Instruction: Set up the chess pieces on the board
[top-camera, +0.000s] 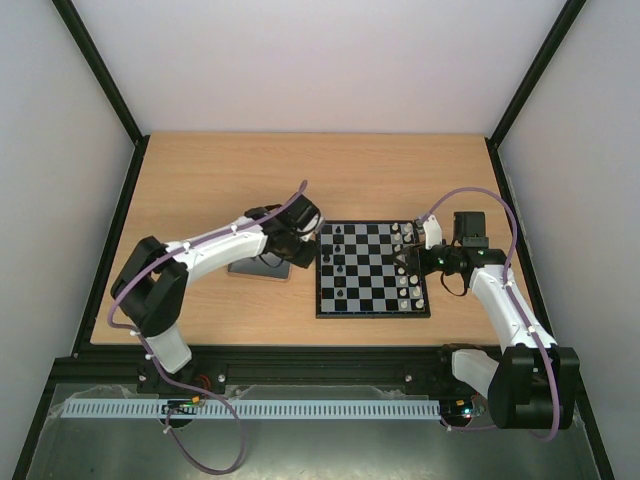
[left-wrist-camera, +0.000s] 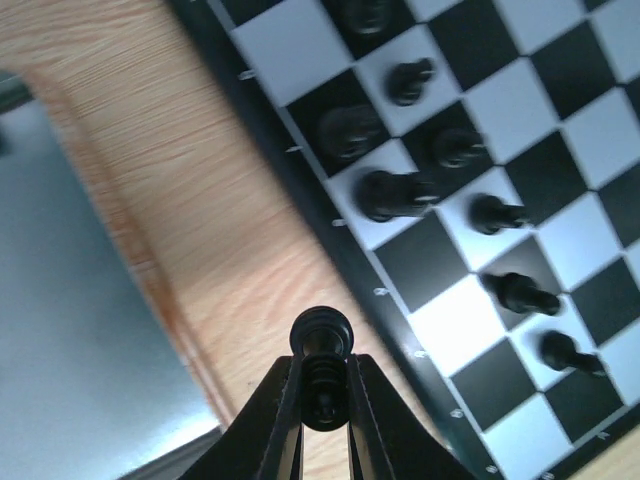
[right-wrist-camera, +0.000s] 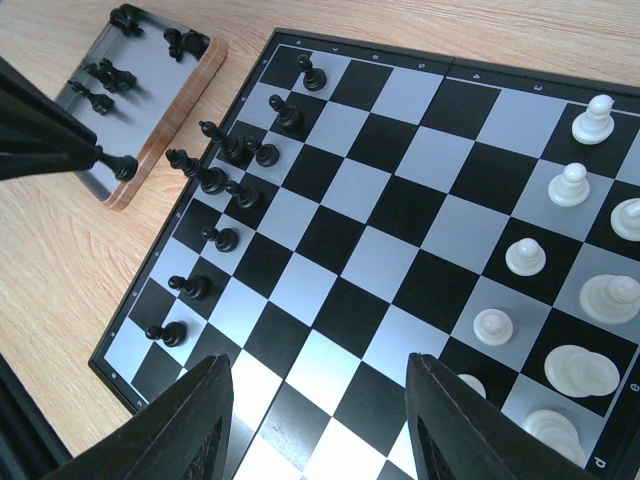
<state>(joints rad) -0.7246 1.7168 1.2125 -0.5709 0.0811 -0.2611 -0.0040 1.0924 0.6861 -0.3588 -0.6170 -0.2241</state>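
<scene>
Arms are reaching in from both sides in the overhead view. The left claw (top-camera: 298, 252) is hanging over the gap between the tray (top-camera: 245, 270) and the board (top-camera: 365, 295). The right claw (top-camera: 410, 262) is hovering over the board's opposite side, where the white pieces (top-camera: 408, 285) are standing. The left arm is plainly the nearer one to the black side.

In the left wrist view, the fingers (left-wrist-camera: 285, 410) are closing almost fully on a black chess piece (left-wrist-camera: 321, 345). They are gripping it around the body, so its round base is poking out past the tips and its long axis is running along the fingers. Bare table (left-wrist-camera: 230, 250) is showing beneath it. The tray is lying to the left, and the board's border is running just to the right, with the other black pieces (left-wrist-camera: 395, 192) standing on the squares beyond. As I judge it, the coming move is calling for a short carry to the right, onto a free square near that edge. I cannot tell which square.

In the right wrist view, the right claw's jaws are standing wide apart over the board's middle squares, holding nothing. The left claw is showing at the left edge, carrying its piece beside the tray's corner. A few loose black pieces (right-wrist-camera: 108, 72) are lying in the tray.
</scene>
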